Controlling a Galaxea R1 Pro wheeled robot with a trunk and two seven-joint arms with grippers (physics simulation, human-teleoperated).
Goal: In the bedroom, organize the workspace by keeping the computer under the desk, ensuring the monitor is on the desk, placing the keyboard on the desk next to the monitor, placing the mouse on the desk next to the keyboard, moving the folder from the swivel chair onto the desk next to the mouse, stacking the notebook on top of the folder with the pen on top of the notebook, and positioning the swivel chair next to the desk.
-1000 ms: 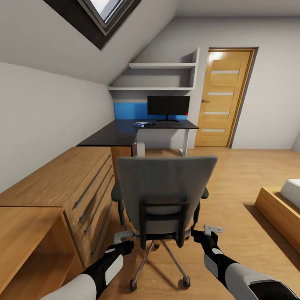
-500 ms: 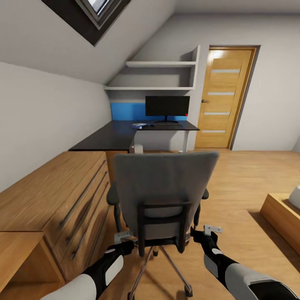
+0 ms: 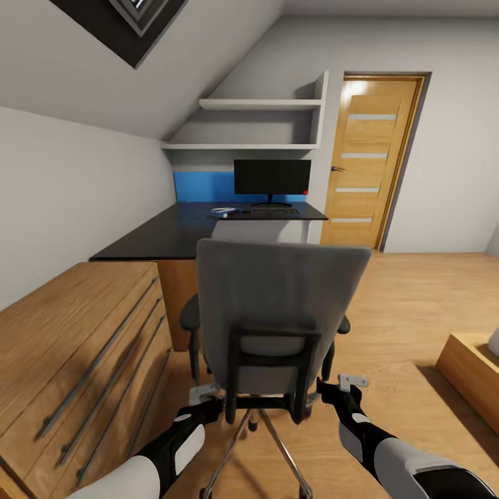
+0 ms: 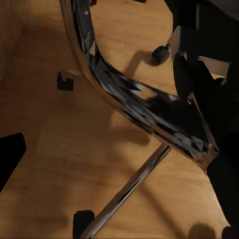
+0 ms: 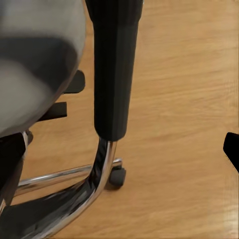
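The grey swivel chair [image 3: 277, 305] stands right in front of me, its back towards me. My left gripper [image 3: 206, 396] and right gripper [image 3: 348, 382] sit low on either side of the chair's black back frame, both open. The chair's chrome base [image 4: 144, 114] and a black post [image 5: 113, 74] fill the wrist views. Beyond the chair is the black desk [image 3: 166, 235], with the monitor [image 3: 272, 177] at its far end. The keyboard [image 3: 267, 211] lies before the monitor, and the pale blue folder [image 3: 223, 211] is beside it. Mouse, notebook and pen are too small to make out. The computer is hidden behind the chair.
A low light-wood drawer unit [image 3: 83, 353] runs along the left wall under the sloped ceiling. White shelves [image 3: 260, 104] hang above the desk. A wooden door [image 3: 367, 159] is at the back right. A wooden bed platform [image 3: 471, 367] juts in at the right, with open floor [image 3: 409, 291] between.
The camera has advanced towards the desk. The chair has kept its place between my grippers, so it rolled forward with me. The drawer unit has slid past on the left.
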